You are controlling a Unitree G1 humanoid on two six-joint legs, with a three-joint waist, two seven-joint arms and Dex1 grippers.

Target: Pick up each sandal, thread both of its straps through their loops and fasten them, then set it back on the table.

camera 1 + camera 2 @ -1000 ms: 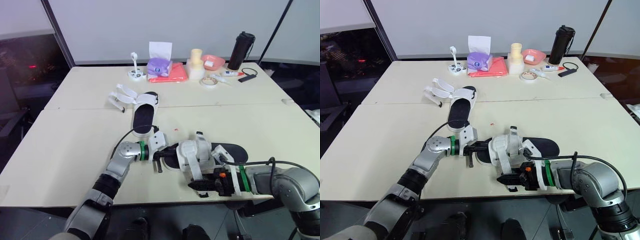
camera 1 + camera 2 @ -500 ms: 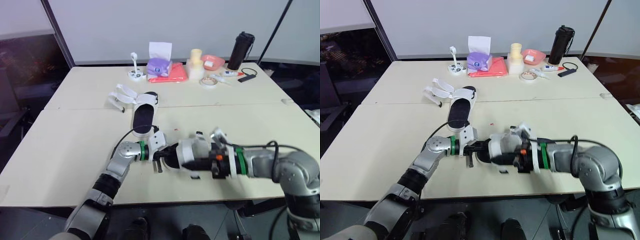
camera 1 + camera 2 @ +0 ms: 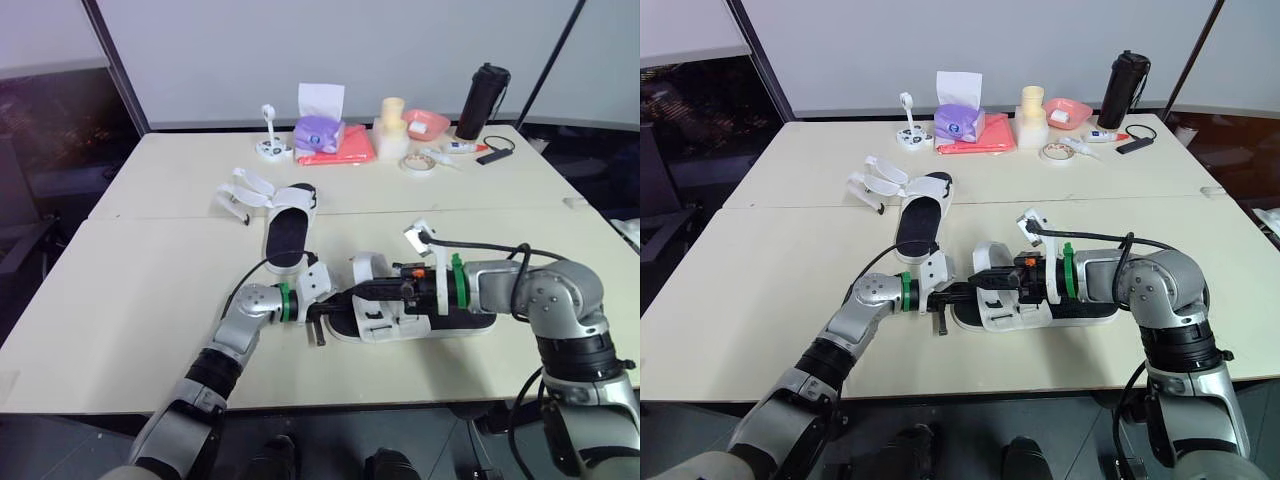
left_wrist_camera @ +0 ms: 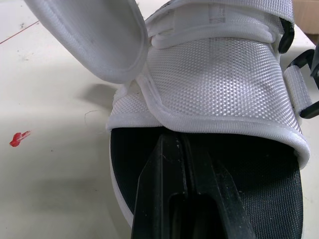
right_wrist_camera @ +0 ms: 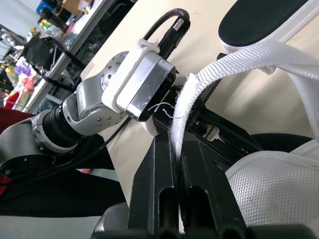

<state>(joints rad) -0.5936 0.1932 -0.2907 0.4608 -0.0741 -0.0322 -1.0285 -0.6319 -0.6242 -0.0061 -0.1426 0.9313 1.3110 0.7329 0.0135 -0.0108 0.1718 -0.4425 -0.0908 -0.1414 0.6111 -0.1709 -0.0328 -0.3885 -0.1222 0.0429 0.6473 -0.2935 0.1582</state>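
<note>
Reaching inward, left end effector [image 3: 328, 309] clenched atop sandal [image 3: 385, 323], right end effector [image 3: 360, 290] gripping strap [image 5: 180, 114].

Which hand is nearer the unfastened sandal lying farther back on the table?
Left. The left hand lies just in front of the far sandal; the right hand is farther right, pinching a strap on the near sandal.

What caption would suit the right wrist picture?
Right claw pinching a white strap of the sandal.
</note>
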